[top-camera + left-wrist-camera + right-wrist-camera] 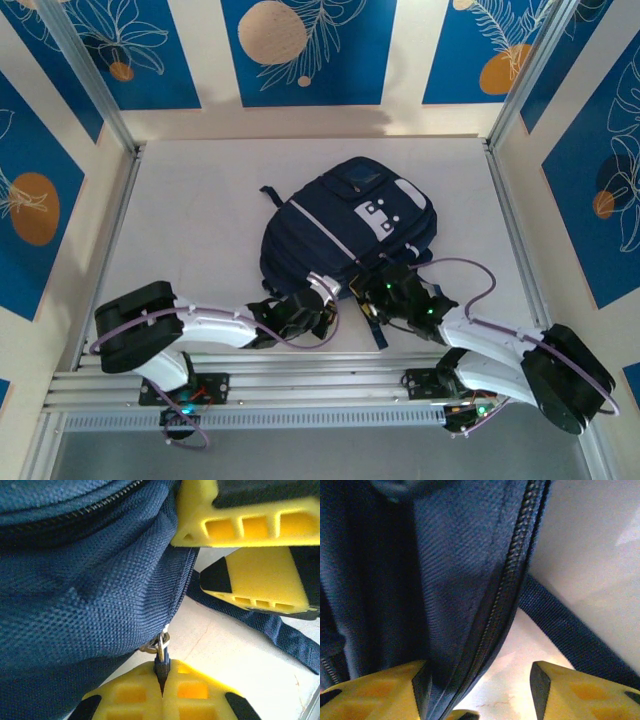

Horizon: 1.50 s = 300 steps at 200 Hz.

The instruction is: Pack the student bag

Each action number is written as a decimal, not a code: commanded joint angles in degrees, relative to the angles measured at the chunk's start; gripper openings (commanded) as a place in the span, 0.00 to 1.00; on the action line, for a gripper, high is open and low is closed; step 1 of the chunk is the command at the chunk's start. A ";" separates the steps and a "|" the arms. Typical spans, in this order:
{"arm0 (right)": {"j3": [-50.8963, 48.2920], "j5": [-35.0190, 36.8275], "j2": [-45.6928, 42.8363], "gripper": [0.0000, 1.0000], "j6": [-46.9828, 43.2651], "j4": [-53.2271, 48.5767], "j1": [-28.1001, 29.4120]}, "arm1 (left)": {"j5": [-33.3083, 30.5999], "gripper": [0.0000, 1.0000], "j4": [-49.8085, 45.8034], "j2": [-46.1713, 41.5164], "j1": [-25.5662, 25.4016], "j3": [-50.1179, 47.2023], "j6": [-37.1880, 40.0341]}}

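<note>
Top external: spread flat over the middle of the white counter (200,220), a large navy-blue fabric backpack (345,225) with white patches and a thin light stripe, its near edge turned towards both arm bases. Reaching in from the left to that near edge, the left gripper (322,308); reaching in from the right, just beside it, the right gripper (378,296), both low against the fabric.

Left wrist: backpack across the left side, bulging over the yellow left gripper (162,690), pressed fully together and pinching the small dark zip pull (161,652) at the lower end of the zip (181,590). Close by, upper right, the right gripper (192,562), one finger against the fabric.

Right wrist: right gripper (480,695) about half wide, straddling the zipped edge of the backpack; edge touching the left finger, bare counter between it and the other. Behind, flat on the counter, a dark blue webbing strap (570,635).
</note>
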 commanded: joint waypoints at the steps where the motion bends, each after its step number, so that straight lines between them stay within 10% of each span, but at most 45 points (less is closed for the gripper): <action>1: 0.20 2.87 2.63 0.49 0.50 3.39 0.61 | 2.64 0.00 2.78 -0.21 -1.19 1.21 1.17; 65: 2.20 7.11 1.01 0.00 -2.33 -2.61 1.23 | -3.57 0.00 -4.37 -4.11 -1.49 0.65 1.60; 300: 10.09 13.06 -6.51 0.00 -17.43 -33.53 -9.18 | -10.32 0.00 -19.97 -20.00 9.84 -7.98 -0.26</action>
